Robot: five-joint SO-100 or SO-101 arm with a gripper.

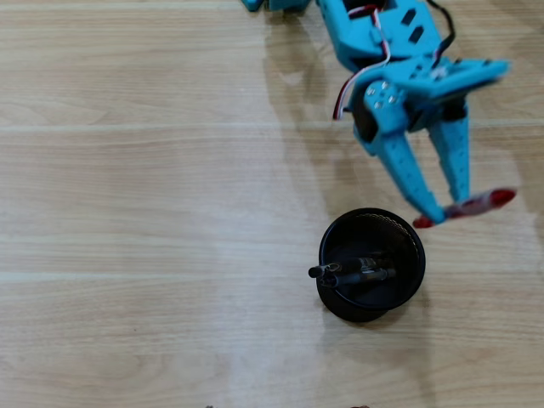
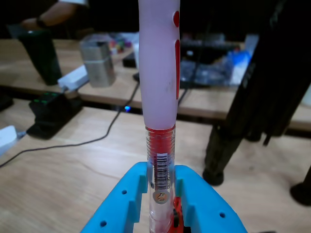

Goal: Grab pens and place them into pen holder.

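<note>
Red pen [image 1: 466, 206] between fingers [image 1: 416, 183]

In the overhead view the pen holder [image 1: 371, 264] stands on the worktop [image 1: 136, 212], right of centre and nearer the bottom edge. Three pens [image 1: 353, 273] lie inside it, their ends over its left rim. The jaws, reaching from the top edge, hold a fourth pen [image 1: 469, 206] just above the holder's upper right rim.
</note>
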